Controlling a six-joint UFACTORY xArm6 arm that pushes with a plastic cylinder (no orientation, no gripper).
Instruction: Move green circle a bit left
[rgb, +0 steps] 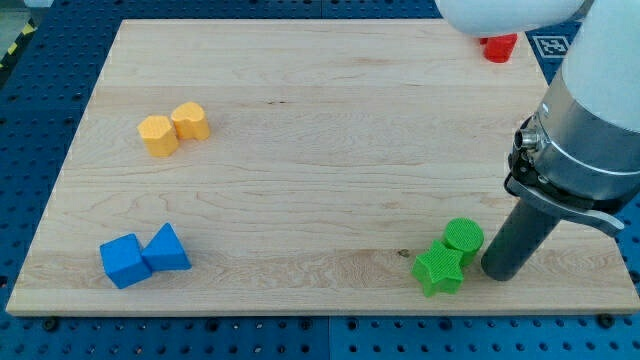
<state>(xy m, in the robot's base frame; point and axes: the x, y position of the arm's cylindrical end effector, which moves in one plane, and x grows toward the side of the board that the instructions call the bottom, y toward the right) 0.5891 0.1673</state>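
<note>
The green circle (463, 239) is a short green cylinder near the board's bottom right. A green star (439, 270) touches it on its lower left. My tip (500, 272) is the lower end of the dark rod, resting on the board just right of the green circle and close to it; I cannot tell if they touch. The arm's grey body rises above it at the view's right edge.
Two yellow blocks (174, 129) sit side by side at the upper left. Two blue blocks (144, 256) touch at the lower left. A red block (500, 46) lies at the board's top right edge. The board's bottom edge is close to my tip.
</note>
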